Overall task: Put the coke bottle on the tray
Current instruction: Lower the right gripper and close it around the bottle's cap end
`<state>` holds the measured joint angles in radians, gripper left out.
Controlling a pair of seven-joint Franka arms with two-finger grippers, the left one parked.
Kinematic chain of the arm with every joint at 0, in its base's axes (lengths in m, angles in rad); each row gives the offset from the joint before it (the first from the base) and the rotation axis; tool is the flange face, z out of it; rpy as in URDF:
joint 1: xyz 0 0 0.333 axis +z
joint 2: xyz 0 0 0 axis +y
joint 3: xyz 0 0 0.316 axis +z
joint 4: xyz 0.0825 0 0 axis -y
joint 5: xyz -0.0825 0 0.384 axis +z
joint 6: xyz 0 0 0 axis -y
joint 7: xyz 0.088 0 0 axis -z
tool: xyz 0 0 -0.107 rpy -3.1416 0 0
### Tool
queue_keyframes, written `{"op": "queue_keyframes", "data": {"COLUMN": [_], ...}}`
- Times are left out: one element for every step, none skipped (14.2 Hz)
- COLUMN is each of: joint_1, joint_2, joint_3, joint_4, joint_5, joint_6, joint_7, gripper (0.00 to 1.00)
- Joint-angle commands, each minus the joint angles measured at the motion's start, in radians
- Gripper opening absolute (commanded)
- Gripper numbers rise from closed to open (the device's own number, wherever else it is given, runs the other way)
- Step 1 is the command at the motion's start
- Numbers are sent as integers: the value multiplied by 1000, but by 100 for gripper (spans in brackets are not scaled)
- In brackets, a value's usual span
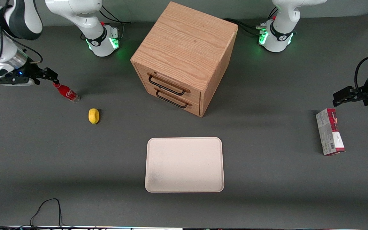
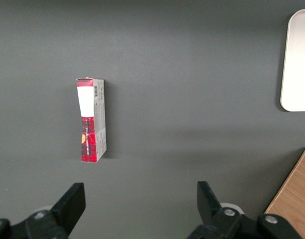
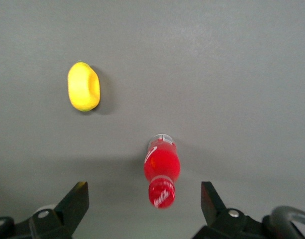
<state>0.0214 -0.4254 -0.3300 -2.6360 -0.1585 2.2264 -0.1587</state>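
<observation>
Coke bottle (image 1: 66, 92): stands on the dark table at the left of the front view, toward the working arm's end; red cap up, clear base on the table; in the right wrist view (image 3: 161, 174) it is seen from above, cap nearest the camera
Gripper (image 1: 52, 77): upper left of the front view, just above the bottle's cap; fingers (image 3: 75, 201) spread wide, neither touching the bottle
Lemon (image 1: 94, 115): yellow, on the table near the bottle, nearer the front camera and apart from it; also seen in the right wrist view (image 3: 83, 86)
Tray (image 1: 184, 164): cream, flat, lower centre of the front view, nearer the camera than the drawer cabinet; well apart from the bottle; nothing lies on it
Drawer cabinet (image 1: 184, 57): wooden, upper centre of the front view; two dark handles on its front
Carton (image 1: 330, 135): red and grey, lying flat toward the parked arm's end of the table, at the right of the front view
</observation>
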Motion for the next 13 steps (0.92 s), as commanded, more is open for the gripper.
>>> {"op": "queue_keyframes", "data": {"joint_1": [6, 5, 6, 6, 6, 6, 6, 8, 6, 8, 8, 6, 8], "joint_2": [16, 34, 52, 69, 65, 65, 63, 59, 57, 60, 62, 63, 66], "joint_3": [-47, -64, -87, -95, -96, -98, -98, -96, -96, -96, -96, -98, -96], "joint_4": [-67, -74, -76, -85, -100, -108, -110, -116, -119, -117, -117, -117, -116], "joint_5": [-12, -12, -12, -12, -12, -12, -12, -12, -12, -13, -16, -29, -32], "joint_6": [97, 117, 131, 147, 156, 159, 159, 157, 157, 157, 157, 156, 154], "joint_7": [-53, -71, -82, -94, -107, -108, -108, -108, -108, -108, -110, -108, -108], "gripper": [100, 100, 100, 100, 100, 100, 100, 100, 100, 100, 98, 75, 54]}}
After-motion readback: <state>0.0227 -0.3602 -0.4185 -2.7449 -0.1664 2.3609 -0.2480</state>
